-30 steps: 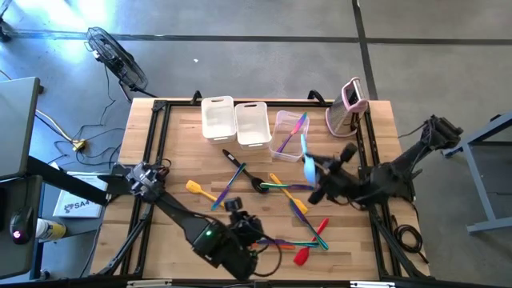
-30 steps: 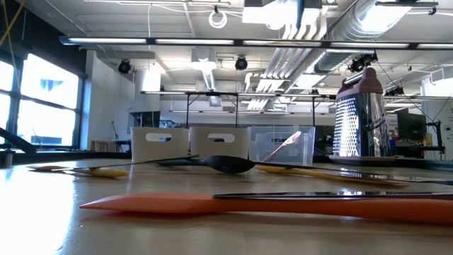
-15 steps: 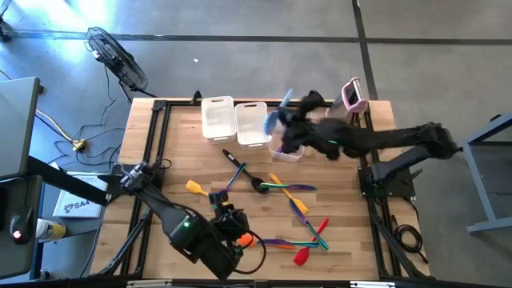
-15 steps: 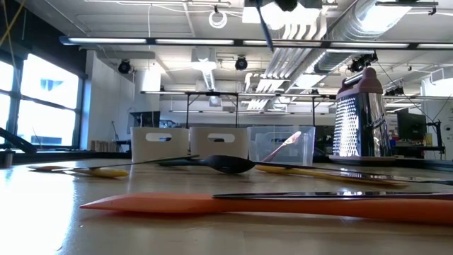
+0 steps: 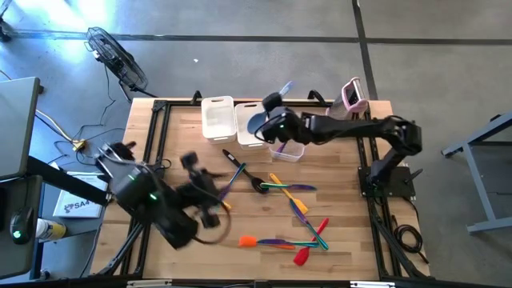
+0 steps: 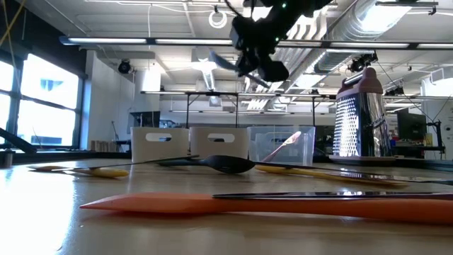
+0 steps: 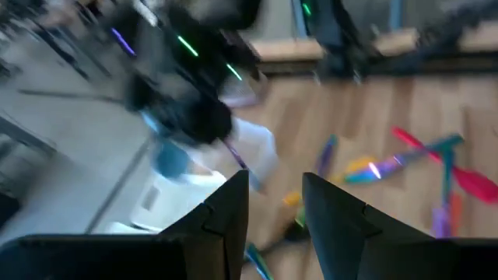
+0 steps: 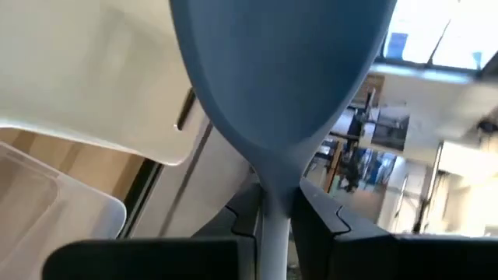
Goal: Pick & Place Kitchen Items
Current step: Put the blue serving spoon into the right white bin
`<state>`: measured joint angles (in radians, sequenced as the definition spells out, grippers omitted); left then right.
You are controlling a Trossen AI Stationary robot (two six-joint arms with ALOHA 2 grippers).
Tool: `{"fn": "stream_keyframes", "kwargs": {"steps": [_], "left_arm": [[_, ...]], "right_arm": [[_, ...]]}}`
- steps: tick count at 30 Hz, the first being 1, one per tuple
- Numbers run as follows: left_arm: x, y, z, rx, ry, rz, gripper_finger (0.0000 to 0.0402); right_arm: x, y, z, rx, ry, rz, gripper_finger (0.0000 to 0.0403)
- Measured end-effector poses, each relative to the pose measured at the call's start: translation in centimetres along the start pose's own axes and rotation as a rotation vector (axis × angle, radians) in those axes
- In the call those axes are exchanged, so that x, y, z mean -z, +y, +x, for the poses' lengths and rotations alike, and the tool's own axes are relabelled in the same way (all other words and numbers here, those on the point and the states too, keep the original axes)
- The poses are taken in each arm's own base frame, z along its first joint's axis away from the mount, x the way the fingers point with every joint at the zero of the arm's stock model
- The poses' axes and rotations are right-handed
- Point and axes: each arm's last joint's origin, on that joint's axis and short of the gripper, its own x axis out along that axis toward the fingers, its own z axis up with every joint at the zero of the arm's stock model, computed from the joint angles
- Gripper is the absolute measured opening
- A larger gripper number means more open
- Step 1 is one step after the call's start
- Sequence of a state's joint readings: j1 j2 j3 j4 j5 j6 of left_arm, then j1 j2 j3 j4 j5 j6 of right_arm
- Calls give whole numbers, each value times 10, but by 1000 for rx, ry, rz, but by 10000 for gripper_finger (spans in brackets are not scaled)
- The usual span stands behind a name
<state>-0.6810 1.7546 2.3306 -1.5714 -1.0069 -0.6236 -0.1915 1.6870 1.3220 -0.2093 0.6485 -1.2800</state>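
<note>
Blue spoon [image 8: 280,85] is clenched by our right tool [image 5: 268,124] above the white tubs [image 5: 252,122], presumably for dropping in, while our left tool [image 7: 274,206] hangs released and empty.

light blue spoon [image 8: 280,85] | white tubs [image 5: 218,117] | orange spatula [image 6: 212,204] | red spatula [image 5: 302,256]

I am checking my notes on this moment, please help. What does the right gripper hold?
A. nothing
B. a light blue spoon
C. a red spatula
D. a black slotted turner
B: in the right wrist view the right gripper is shut on the neck of the light blue spoon, held above the white tubs.
</note>
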Motion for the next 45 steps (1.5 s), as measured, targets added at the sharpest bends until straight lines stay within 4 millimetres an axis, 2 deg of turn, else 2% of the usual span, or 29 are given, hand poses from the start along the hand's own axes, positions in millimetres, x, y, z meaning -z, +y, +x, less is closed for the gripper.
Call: {"fn": "stream_keyframes", "kwargs": {"steps": [4, 9, 16, 19, 22, 28, 35, 45], "left_arm": [[-5, 31, -17, -37, -70, -13, 116], [-7, 53, -28, -22, -92, -49, 116], [11, 48, -19, -51, -48, 48, 116], [25, 41, -10, -92, -28, 110, 116], [37, 40, -5, -125, -18, 131, 116], [50, 53, -6, -140, -22, 67, 116], [51, 64, -12, -141, -41, 4, 116], [51, 62, -11, -139, -41, -38, 116]], "right_arm": [[-14, 16, 20, -1, 38, -154, 33], [-28, 37, 44, -10, 71, -320, 33], [-37, 63, 73, -36, 91, -482, 33], [-37, 66, 85, -1, 133, -498, 33], [-32, 63, 89, 12, 162, -496, 33], [-23, 57, 95, 29, 194, -469, 33], [-30, 61, 95, 34, 144, -508, 33], [-31, 67, 94, -5, 132, -531, 33]]}}
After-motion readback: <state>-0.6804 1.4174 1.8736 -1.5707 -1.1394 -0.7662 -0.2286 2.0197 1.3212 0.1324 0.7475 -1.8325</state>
